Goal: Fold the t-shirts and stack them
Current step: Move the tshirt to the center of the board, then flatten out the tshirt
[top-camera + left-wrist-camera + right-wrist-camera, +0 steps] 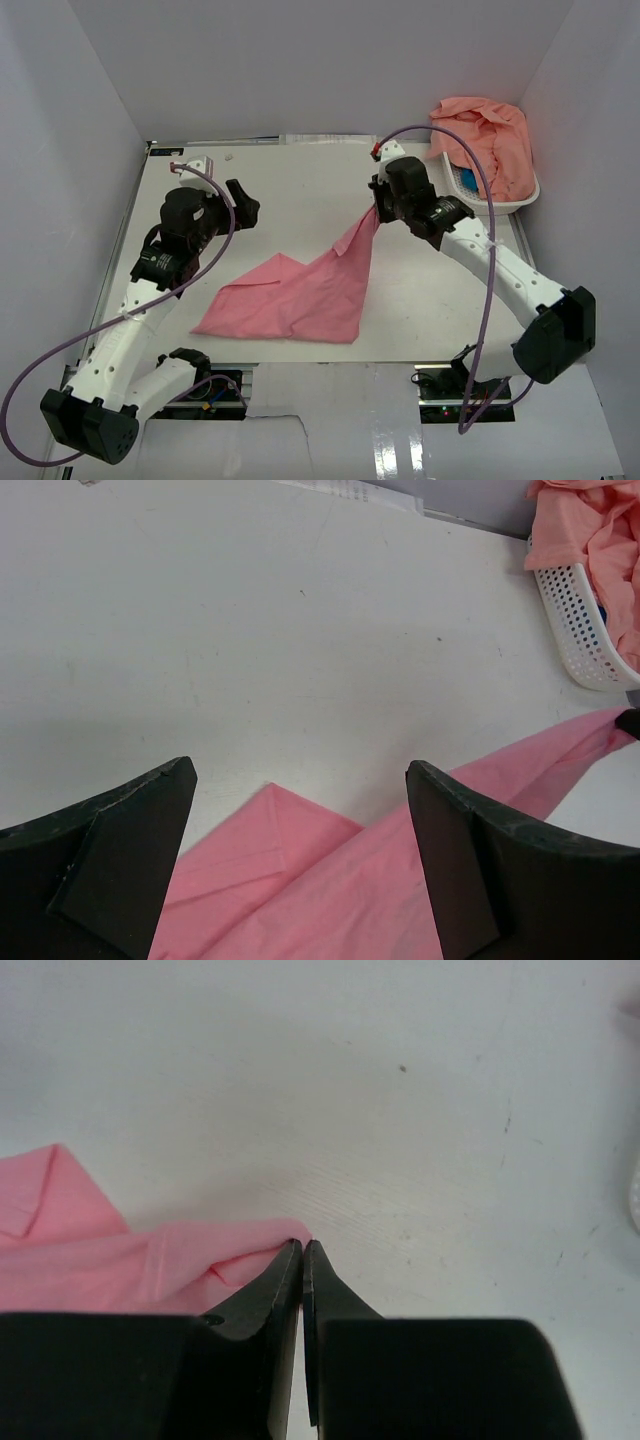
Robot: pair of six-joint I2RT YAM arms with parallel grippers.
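One pink t-shirt (300, 290) lies partly spread on the white table, with one corner pulled up into a taut strip toward the back right. My right gripper (378, 212) is shut on that raised corner; in the right wrist view its jaws (302, 1245) are pressed together with the t-shirt's cloth (100, 1250) bunched at the tip. My left gripper (245, 205) hovers open over bare table left of the raised strip. In the left wrist view the t-shirt (350, 880) lies below and between the wide-apart fingers (300, 768). More pink t-shirts (490, 135) are heaped in the basket.
A white slotted basket (520, 195) stands at the back right corner, also seen in the left wrist view as the basket (575, 620). White walls close in the table on the left, back and right. Each arm trails a purple cable.
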